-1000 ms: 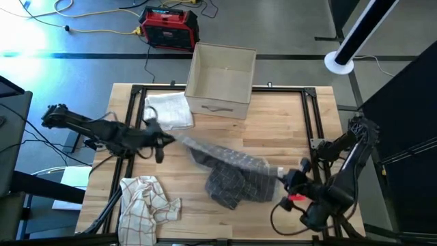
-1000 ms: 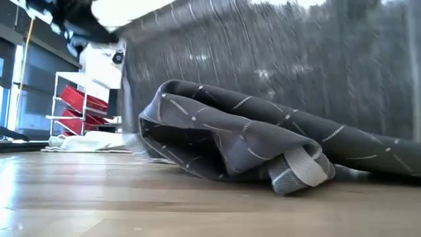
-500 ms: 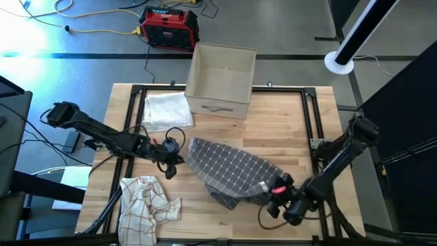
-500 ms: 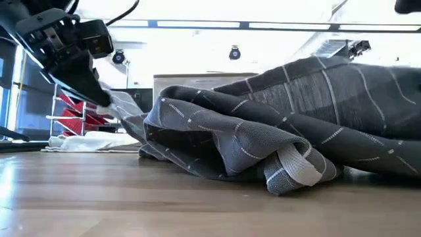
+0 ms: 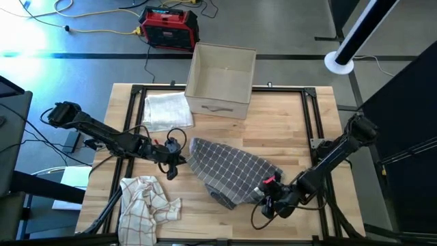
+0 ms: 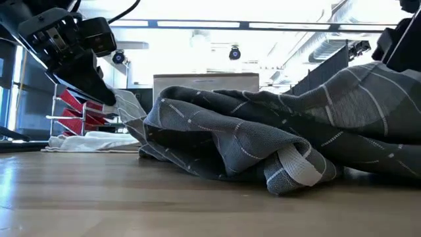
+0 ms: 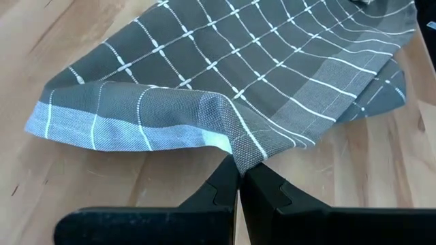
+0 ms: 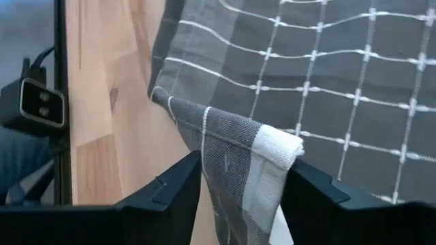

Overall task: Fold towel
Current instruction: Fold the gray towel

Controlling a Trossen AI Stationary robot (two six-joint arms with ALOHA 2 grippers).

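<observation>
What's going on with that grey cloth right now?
Left end effector shut on grey towel corner. Right end effector open around another corner. Towel bunched on table, unfolded. Nothing blocking.

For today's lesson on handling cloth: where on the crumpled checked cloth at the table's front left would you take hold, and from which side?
Take the checked cloth at its loose flap nearest the table's front edge, coming from above. It lies bunched in a heap, so a raised outer fold gives a tool something to pinch. The left tool is busy, shut on the gray towel.
</observation>
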